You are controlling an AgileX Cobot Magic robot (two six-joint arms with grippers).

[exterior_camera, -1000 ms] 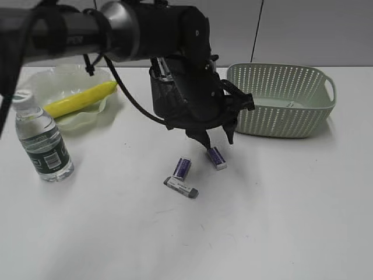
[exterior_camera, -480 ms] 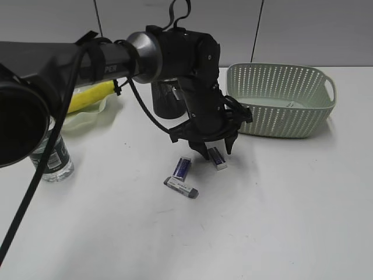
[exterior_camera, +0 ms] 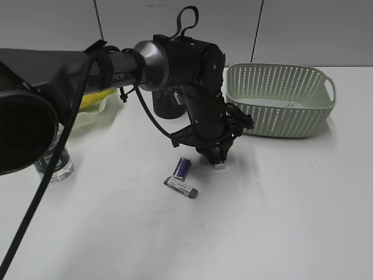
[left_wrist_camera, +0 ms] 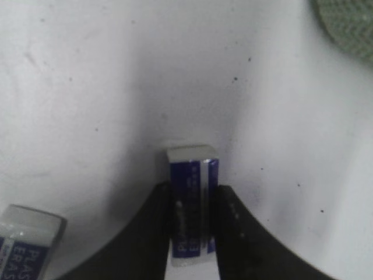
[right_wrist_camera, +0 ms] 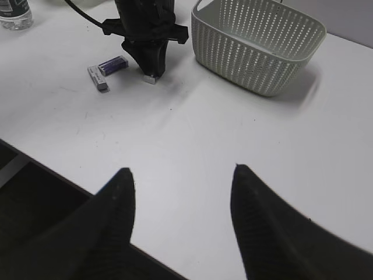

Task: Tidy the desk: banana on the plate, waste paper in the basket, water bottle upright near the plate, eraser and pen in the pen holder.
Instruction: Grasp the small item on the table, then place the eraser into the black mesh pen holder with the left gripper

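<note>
Step in hand: picking one eraser (left_wrist_camera: 192, 207) off the desk (exterior_camera: 280, 221), judged as the start of its transfer to the pen holder (exterior_camera: 166, 108).
Left gripper (exterior_camera: 214, 156): down at the desk surface; in the left wrist view the two fingers (left_wrist_camera: 156, 233) press on the long sides of the eraser, so the jaws are clamped on it.
Eraser held: white block in a blue sleeve, lying flat on the desk, one white end projecting beyond the fingertips.
Other erasers: two more lie just left of the gripper, a blue-sleeved one (exterior_camera: 183, 167) and a grey-sleeved one (exterior_camera: 180, 188), near each other and clear of the jaws.
Right gripper (right_wrist_camera: 182, 192): idle over the near desk edge, well apart from the work; jaws apart, nothing between them.
Pen holder: black mesh cup behind the left arm, largely hidden by it.
Basket (exterior_camera: 281, 99): right of the left arm, near it.
Plate and banana (exterior_camera: 92, 100): far left, mostly covered by the arm; only a strip of yellow shows.
Bottle (exterior_camera: 53, 160): upright at the left edge, partly hidden.
Waste paper, pen: not identifiable in these views.
Technique: confirm the grip is square on the long sides before lifting; lift straight up so the neighbouring erasers are not dragged.
Transfer: carry back toward the cup, staying clear of the basket wall.
Release: centre over the cup mouth, then open.
Risk: the smooth sleeve may slip in the fingers.
</note>
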